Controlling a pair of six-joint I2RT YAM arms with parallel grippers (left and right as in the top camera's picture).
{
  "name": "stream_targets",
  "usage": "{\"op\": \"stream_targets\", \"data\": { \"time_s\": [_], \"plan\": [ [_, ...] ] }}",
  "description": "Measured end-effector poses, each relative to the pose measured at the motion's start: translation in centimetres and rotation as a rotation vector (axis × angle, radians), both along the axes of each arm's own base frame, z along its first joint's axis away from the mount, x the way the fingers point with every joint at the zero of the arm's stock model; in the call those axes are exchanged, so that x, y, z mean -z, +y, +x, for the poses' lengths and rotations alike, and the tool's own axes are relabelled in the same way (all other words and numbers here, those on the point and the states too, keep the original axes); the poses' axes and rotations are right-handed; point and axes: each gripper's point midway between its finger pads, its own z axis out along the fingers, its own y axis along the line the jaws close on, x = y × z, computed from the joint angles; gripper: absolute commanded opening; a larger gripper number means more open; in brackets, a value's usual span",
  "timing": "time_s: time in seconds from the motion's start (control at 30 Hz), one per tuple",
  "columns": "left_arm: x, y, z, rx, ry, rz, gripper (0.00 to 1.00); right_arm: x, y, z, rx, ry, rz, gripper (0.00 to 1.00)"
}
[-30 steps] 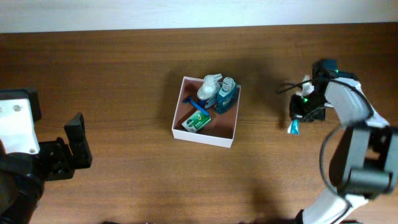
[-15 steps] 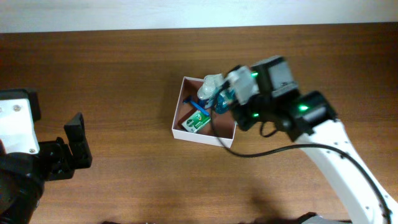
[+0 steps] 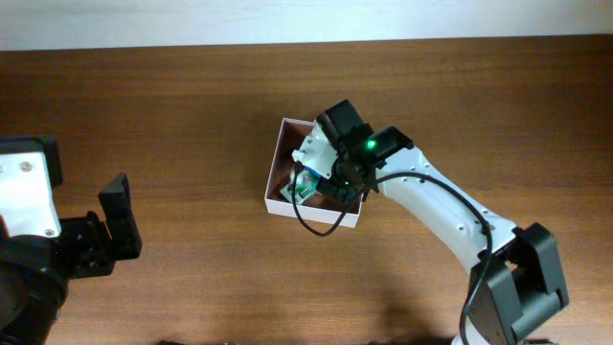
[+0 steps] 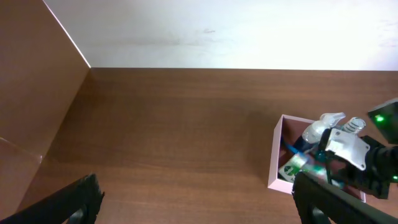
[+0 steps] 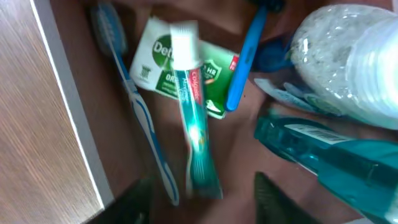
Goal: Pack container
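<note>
The container (image 3: pixel 275 171) is a square white-walled box with a pinkish-brown inside at the table's middle. Its white wall (image 5: pixel 69 106) shows in the right wrist view. My right gripper (image 5: pixel 205 202) hangs open well above its floor, also seen from overhead (image 3: pixel 318 178). A teal toothpaste tube (image 5: pixel 194 130) lies between the spread fingers, its cap end on the green soap pack (image 5: pixel 214 81). A blue-white toothbrush (image 5: pixel 142 124), a blue razor (image 5: pixel 245 56), a clear bottle (image 5: pixel 348 56) and a teal bottle (image 5: pixel 329 155) lie inside too. My left gripper (image 4: pixel 199 211) is open and empty at the table's left.
The right arm (image 3: pixel 441 211) stretches from the front right across to the box. Bare wooden table surrounds the box. A white wall runs along the table's far edge (image 3: pixel 306 43). The box also shows in the left wrist view (image 4: pixel 275 155).
My right arm swung from the table's right side to over the container, carrying the toothpaste. The tube now lies inside the box between the opened jaws. The left arm has not moved.
</note>
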Motion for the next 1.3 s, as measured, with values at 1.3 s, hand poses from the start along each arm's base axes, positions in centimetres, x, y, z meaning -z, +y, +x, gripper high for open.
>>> {"op": "stream_targets", "data": {
  "time_s": [1.3],
  "plan": [
    [0.0, 0.0, 0.0, 0.0, 0.0, 0.0, 0.99, -34.6, -23.4, -14.5, 1.043, -0.63, 0.447, 0.99]
  ]
}}
